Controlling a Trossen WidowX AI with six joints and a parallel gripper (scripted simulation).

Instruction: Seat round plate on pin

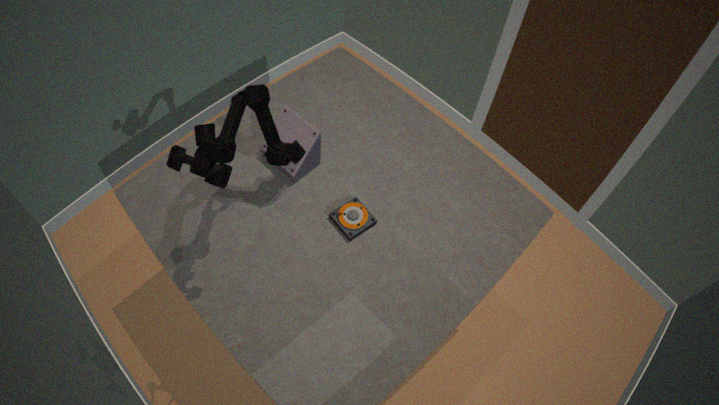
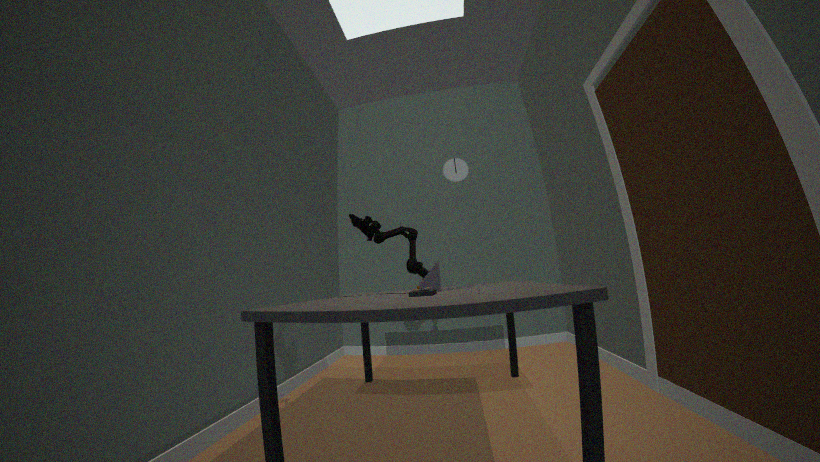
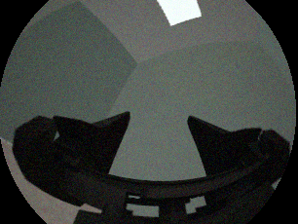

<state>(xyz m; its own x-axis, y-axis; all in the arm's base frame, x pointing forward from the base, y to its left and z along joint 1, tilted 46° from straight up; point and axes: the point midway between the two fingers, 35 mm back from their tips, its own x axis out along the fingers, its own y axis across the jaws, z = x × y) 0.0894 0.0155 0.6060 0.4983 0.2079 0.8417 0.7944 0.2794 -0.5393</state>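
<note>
The round plate (image 1: 352, 226), an orange ring around a white one, sits over the dark square base (image 1: 344, 230) (image 2: 422, 293). The grey post top (image 1: 353, 215) shows at its centre. Several small dark spots show on the plate. The pin, the tab and its hole cannot be told apart at this size, nor can the plate's tilt. My gripper (image 3: 160, 117) is open and empty, with its fingers wide apart. It is held high and well away from the plate, left of it in the top and exterior views. Nothing of the robot touches the plate.
The arm rises from a pale slanted mount (image 1: 303, 125) (image 2: 432, 278), which stands above and left of the base in the top view. All stand on a grey table (image 1: 427, 201) (image 2: 424, 315). Walls and a brown door (image 1: 598, 95) (image 2: 688, 172) surround it.
</note>
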